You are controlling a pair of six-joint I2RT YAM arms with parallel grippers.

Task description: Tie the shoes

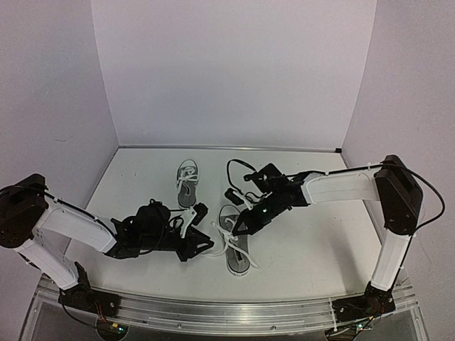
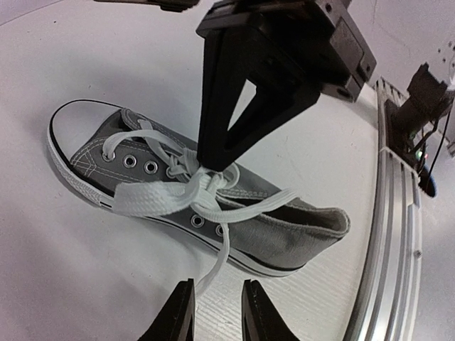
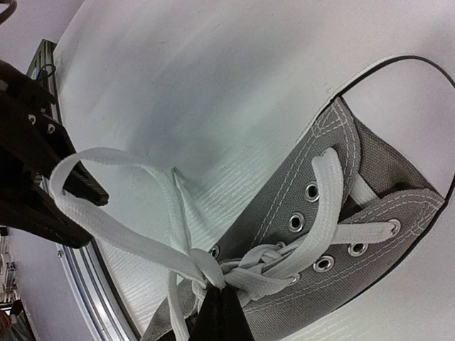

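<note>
Table (image 1: 313,249): white and walled. The aluminium rail (image 2: 392,234) along its near edge is partly cut off in both wrist views.
Left arm (image 1: 71,231): reaches low across the table toward the near shoe. Its dark wrist cables blur into the gripper in the top view.
Right arm (image 1: 341,188): stretches in from the right, with its wrist above the same shoe.
Near shoe (image 2: 284,227): grey canvas, standing on its white sole near the middle of the table between the two grippers. Its heel is toward the rail. The right wrist view cuts off only the tip of the toe.
Far shoe (image 1: 187,185): well apart, farther back and left of centre. It is seen only from above and is too small to tell how its laces lie.
Right gripper (image 2: 213,165): the fingers are pressed together to a point on the white laces (image 2: 153,193), right where they cross over the tongue. The fingers leave the crossing itself in view.
Left gripper (image 2: 213,288): just beside the shoe, with only the finger ends in frame. They stand narrowly apart and one strand runs down into the gap. The right wrist view shows a loop drawn out to this gripper. I cannot tell whether the strand is pinched or merely passing through.
Eyelets (image 3: 311,192): metal-ringed, and several are covered by lace.
</note>
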